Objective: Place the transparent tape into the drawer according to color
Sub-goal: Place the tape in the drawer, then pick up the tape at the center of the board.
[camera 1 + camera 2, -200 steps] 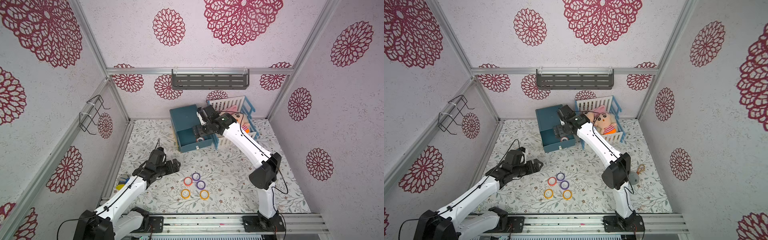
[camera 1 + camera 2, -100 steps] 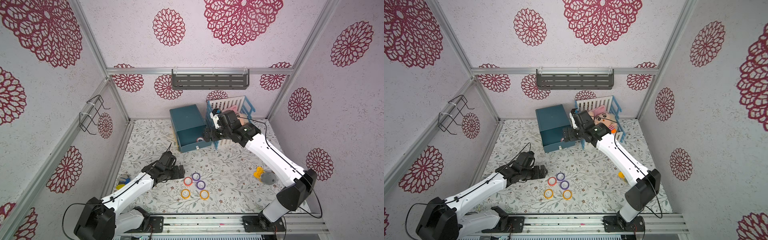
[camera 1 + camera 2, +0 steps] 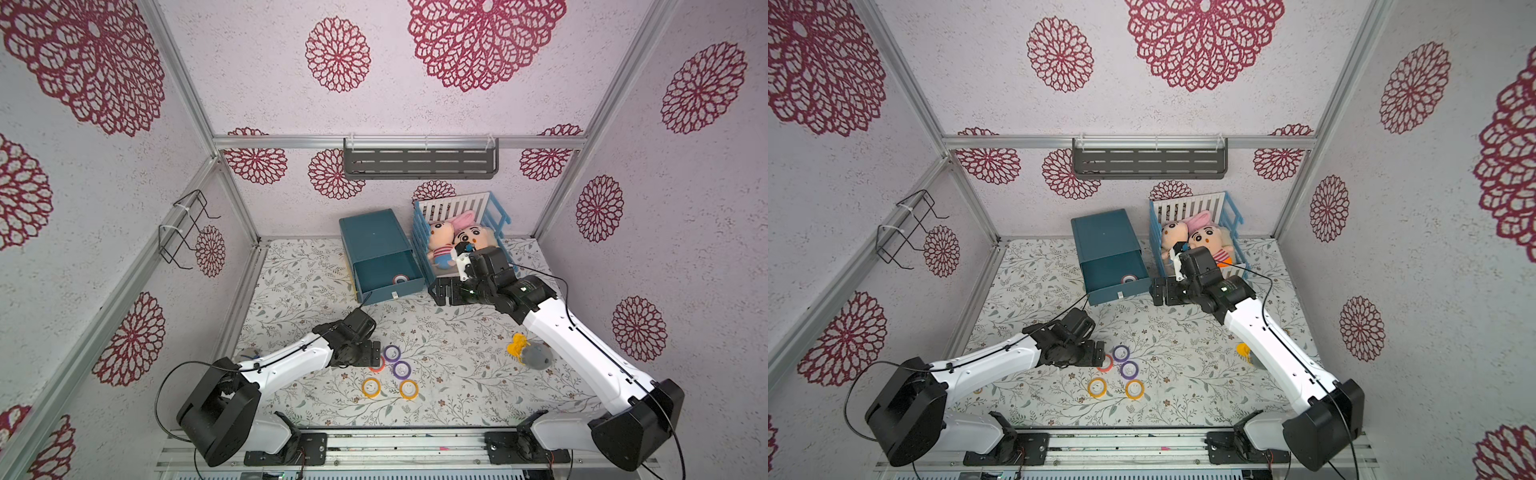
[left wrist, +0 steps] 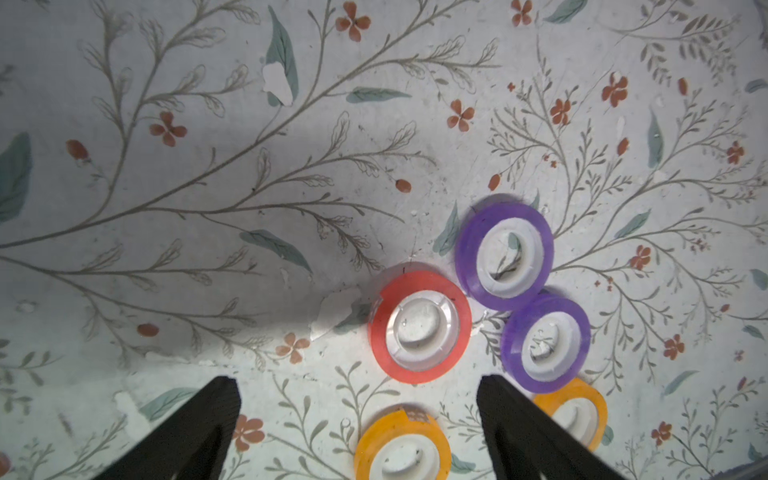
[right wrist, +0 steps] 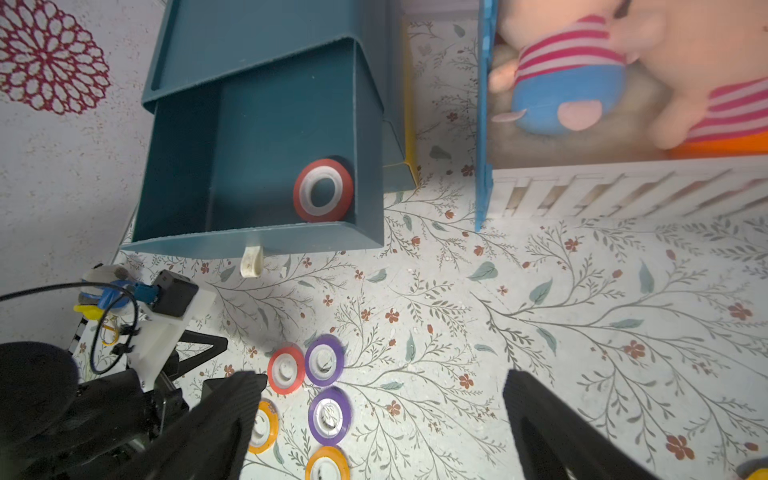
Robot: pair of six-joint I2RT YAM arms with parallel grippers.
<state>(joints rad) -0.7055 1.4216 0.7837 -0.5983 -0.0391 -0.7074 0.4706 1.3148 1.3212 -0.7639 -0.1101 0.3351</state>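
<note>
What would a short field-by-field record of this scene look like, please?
drawer: open, holding one red tape roll in a front corner
table: red roll, purple rolls and orange rolls, clustered
left gripper: open, empty, close to the table's red roll
right gripper: open, empty, beside the drawer front
not yet placed: five rolls

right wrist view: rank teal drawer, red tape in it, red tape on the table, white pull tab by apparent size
1. teal drawer
2. red tape in the drawer
3. red tape on the table; looks smaller, maybe only from distance
4. white pull tab
</note>
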